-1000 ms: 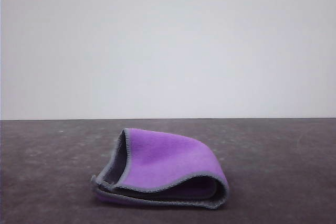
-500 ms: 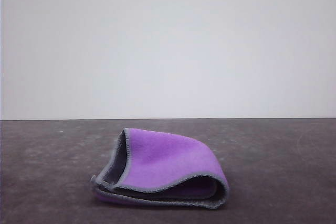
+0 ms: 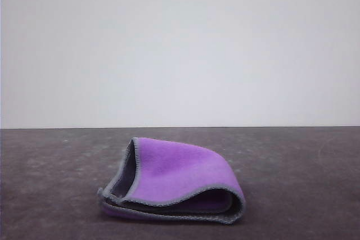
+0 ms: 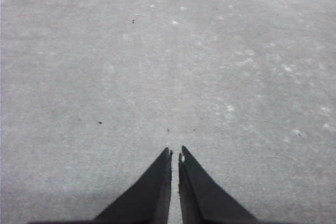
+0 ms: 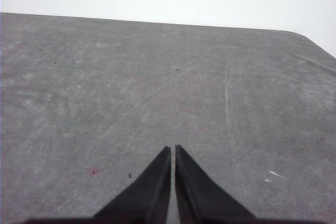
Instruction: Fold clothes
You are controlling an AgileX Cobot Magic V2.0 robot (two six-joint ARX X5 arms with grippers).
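Note:
The clothes (image 3: 177,175) lie folded in a soft bundle on the dark table near its front edge, slightly left of centre, in the front view. Bright purple faces up, the dark grey face shows inside the open folds, and grey stitching runs along the edges. In the left wrist view my left gripper (image 4: 175,153) is shut, its black fingers almost touching over bare table with nothing between them. My right gripper (image 5: 172,148) is likewise shut on nothing above bare table in the right wrist view.
The dark grey table (image 3: 292,172) stretches to both sides of the bundle, with a plain white wall (image 3: 180,49) behind it. A rounded table corner (image 5: 310,38) appears in the right wrist view.

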